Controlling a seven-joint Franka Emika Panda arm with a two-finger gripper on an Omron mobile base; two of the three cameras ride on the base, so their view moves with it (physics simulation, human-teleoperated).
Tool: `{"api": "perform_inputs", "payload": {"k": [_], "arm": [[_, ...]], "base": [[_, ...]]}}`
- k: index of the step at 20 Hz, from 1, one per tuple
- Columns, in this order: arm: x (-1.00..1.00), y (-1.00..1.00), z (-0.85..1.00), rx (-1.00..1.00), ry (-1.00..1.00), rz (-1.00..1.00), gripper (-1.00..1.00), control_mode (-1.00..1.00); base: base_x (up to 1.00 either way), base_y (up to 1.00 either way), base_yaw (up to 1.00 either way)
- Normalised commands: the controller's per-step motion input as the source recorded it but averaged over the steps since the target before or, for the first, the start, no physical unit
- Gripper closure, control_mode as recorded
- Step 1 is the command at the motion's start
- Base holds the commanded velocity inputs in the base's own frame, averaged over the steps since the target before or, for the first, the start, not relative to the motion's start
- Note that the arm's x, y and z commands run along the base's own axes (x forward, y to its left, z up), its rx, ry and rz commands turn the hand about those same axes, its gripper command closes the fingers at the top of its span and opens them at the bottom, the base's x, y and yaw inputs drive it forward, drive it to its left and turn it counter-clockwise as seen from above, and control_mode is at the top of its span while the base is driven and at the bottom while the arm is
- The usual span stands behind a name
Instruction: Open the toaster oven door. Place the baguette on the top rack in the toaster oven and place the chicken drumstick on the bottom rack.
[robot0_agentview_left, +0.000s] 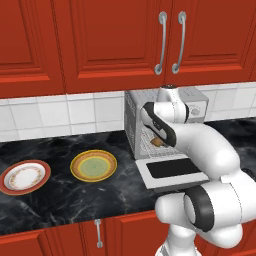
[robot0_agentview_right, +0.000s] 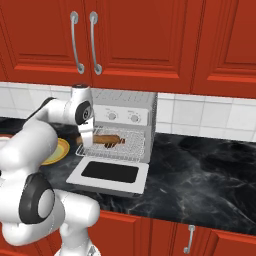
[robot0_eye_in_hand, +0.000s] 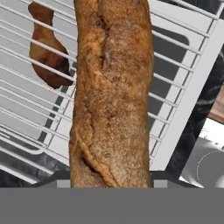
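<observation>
From your left base camera, the toaster oven (robot0_agentview_left: 165, 122) stands with its door (robot0_agentview_left: 172, 172) dropped flat on the counter (robot0_agentview_left: 60, 195). From the right, the baguette (robot0_agentview_right: 106, 139) lies on a pulled-out rack (robot0_agentview_right: 122, 145). In the hand view, your gripper (robot0_eye_in_hand: 111, 177) clasps the baguette, with the drumstick (robot0_eye_in_hand: 46, 48) beneath the wires.

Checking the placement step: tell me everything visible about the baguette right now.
The baguette is a long brown bread stick with a rough, cracked, darker crust. In the hand view it runs lengthwise up the picture, its near end between the jaws of the gripper, over a silver wire rack. Whether it rests on the wires or hangs just above them cannot be told. The chicken drumstick shows behind the wires, on a lower level. In the right base view the loaf lies across the toaster oven cavity, above the open door.
</observation>
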Motion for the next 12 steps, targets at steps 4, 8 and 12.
{"api": "perform_inputs", "payload": {"k": [4, 8, 12], "arm": [[-0.42, -0.1, -0.46, 0.0, -0.15, 0.03, 1.0, -1.0], [-0.08, -0.03, -0.15, 0.0, -0.13, 0.1, 1.0, -1.0], [-0.04, -0.15, 0.0, 0.0, -0.04, 0.07, 1.0, -1.0]], "base": [[0.0, 0.0, 0.0], [0.0, 0.0, 0.0], [0.0, 0.0, 0.0]]}}
